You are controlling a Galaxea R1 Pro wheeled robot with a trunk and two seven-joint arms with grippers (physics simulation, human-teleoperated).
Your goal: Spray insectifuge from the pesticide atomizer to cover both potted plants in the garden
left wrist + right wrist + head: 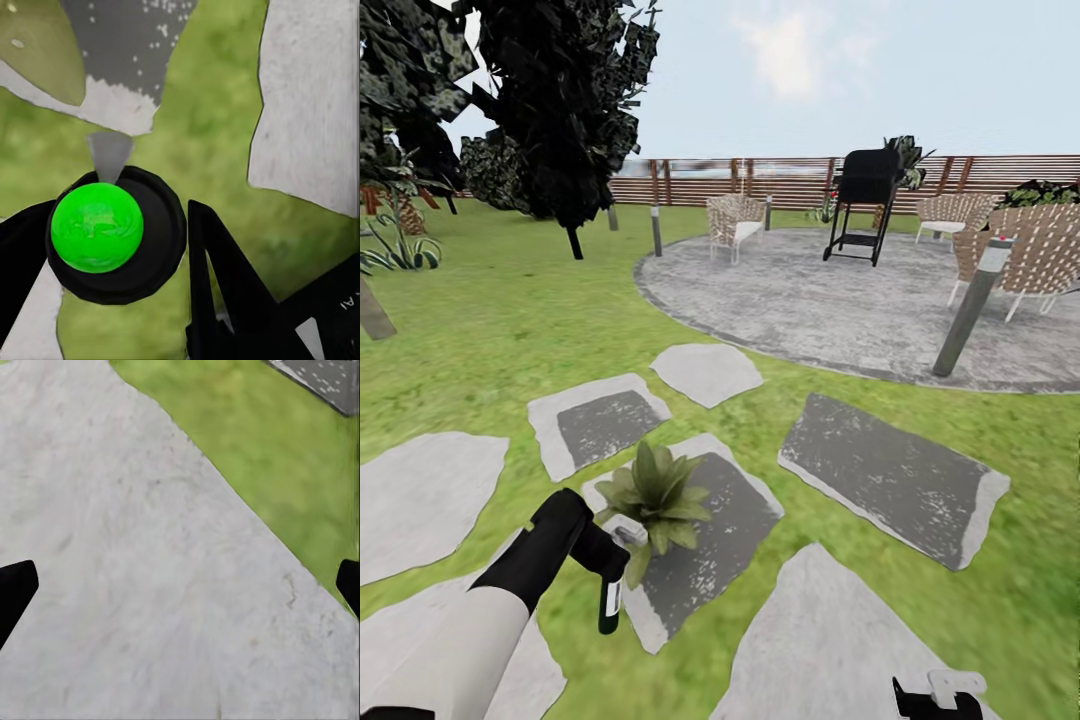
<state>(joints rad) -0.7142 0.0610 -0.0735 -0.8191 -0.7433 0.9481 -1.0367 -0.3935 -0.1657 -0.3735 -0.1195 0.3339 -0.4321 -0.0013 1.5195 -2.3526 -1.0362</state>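
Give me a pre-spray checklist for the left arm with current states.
1. Pesticide atomizer held in left gripper: ok, jaws close on either side of it in the left wrist view.
2. Potted plant beside the bottle: ok, leaves right next to the gripper.
3. Nozzle aimed at the plant: cannot tell; bottle hangs downward.
4. Second potted plant located: cannot tell.
5. Right gripper out of the way: ok, open over a stepping stone.
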